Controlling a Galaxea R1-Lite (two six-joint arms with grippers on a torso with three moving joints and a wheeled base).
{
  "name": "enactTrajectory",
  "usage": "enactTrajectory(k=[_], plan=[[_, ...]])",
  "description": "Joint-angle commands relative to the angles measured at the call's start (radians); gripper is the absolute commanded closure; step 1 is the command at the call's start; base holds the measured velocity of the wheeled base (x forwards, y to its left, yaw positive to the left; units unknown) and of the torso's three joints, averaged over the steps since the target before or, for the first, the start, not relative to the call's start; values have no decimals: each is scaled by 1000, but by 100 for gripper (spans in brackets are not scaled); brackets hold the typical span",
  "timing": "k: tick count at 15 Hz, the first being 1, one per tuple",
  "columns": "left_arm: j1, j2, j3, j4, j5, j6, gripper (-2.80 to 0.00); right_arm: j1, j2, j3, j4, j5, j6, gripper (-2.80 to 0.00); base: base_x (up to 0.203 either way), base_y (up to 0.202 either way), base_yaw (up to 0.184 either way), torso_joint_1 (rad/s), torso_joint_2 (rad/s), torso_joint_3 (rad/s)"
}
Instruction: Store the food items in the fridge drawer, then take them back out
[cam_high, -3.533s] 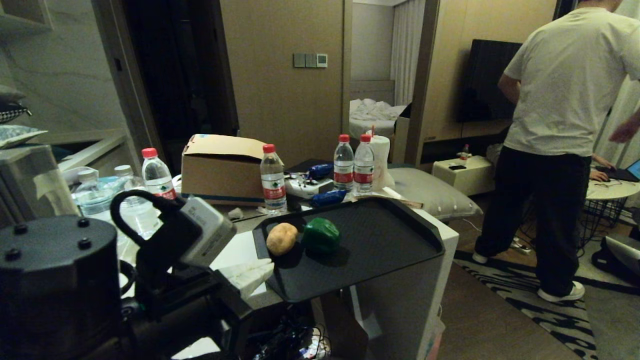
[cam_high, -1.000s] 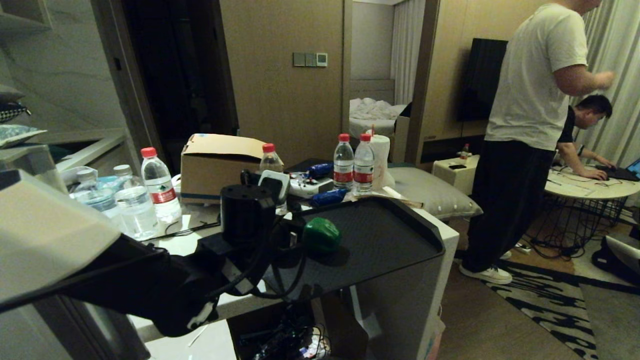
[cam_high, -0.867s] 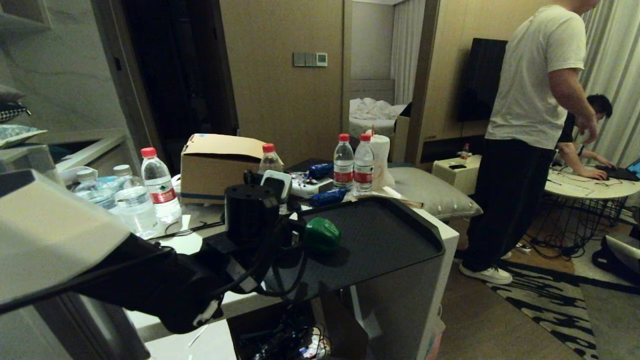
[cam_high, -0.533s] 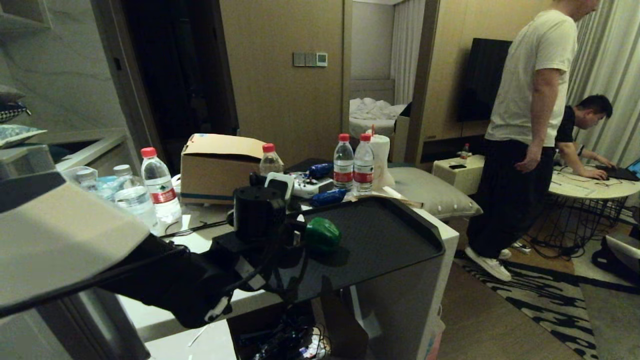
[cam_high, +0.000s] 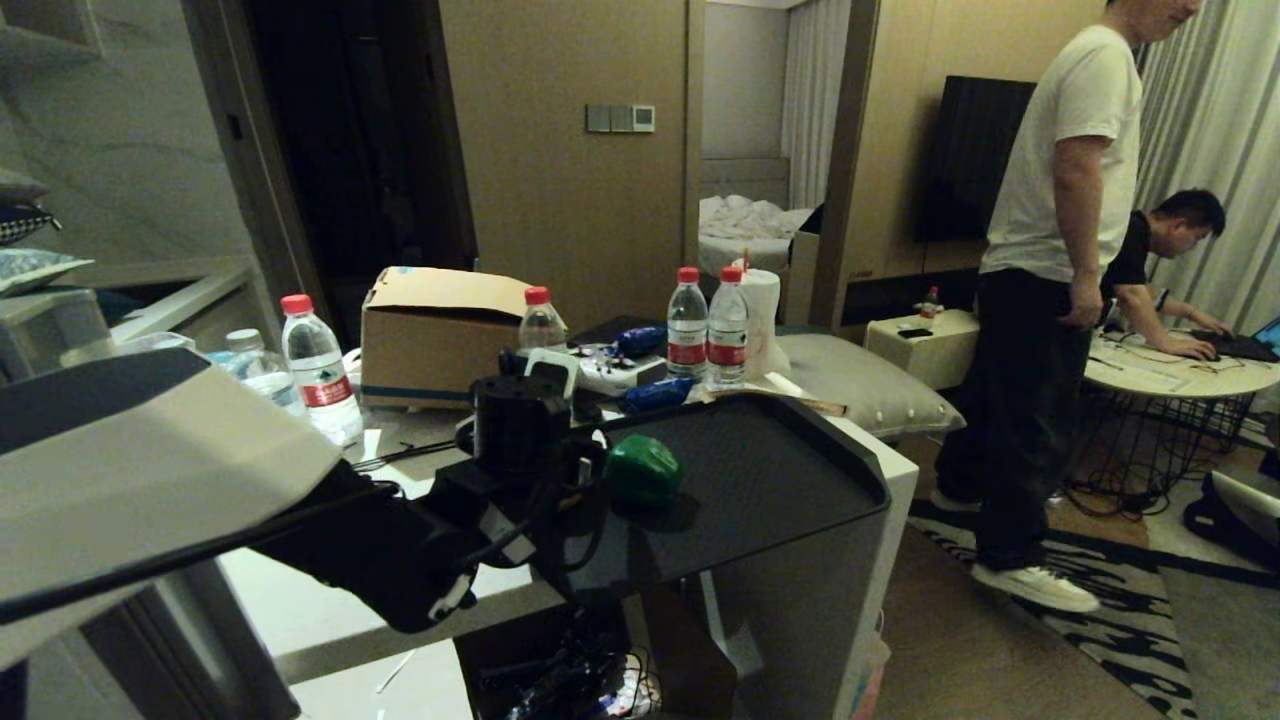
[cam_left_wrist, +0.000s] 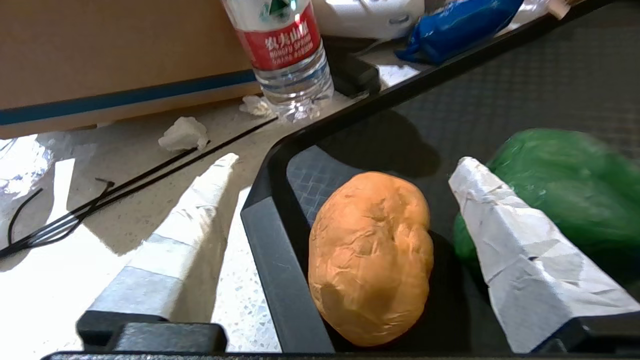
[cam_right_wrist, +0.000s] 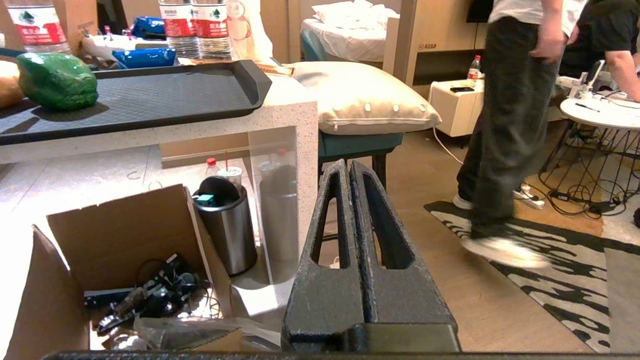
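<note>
1. The step in hand looks like the start of the storing half. Both food items lie on the black tray (cam_high: 780, 480) on the desk (cam_high: 300, 620), and no fridge drawer shows in any view.
2. The left gripper (cam_left_wrist: 345, 220) hangs low over the tray's near corner with its fingers (cam_left_wrist: 505, 240) spread wide. The tan potato (cam_left_wrist: 372, 255) lies between them, resting on the tray floor just inside the rim. Neither finger visibly presses it, so I judge it not yet gripped.
3. The green pepper (cam_left_wrist: 565, 190) sits close beside the potato, with a small gap between them. One finger stands in front of the pepper, and the other hangs over the bare desk outside the tray rim.
4. The right gripper (cam_right_wrist: 352, 210) is parked low beside the desk, fingers pressed together and holding nothing.
5. The next move calls for bringing the fingers around the potato and closing on it, taking care that the finger by the pepper does not nudge it. A water bottle (cam_left_wrist: 285, 50) and a cardboard box (cam_left_wrist: 110, 55) stand near beyond the tray, so a sideways swing is best avoided.
</note>
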Motion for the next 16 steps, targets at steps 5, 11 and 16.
enactTrajectory(k=[5,11,16], plan=[[33,43,-12,-21,1,1,-280,0,0,31,-1,0,3,0,0,0,0,0,0,0],[68,61,-12,-33,-14,1,-280,0,0,31,-1,-1,3,0,0,0,0,0,0,0],[76,58,27,-32,-15,3,-280,0,0,31,-1,-1,3,0,0,0,0,0,0,0]])
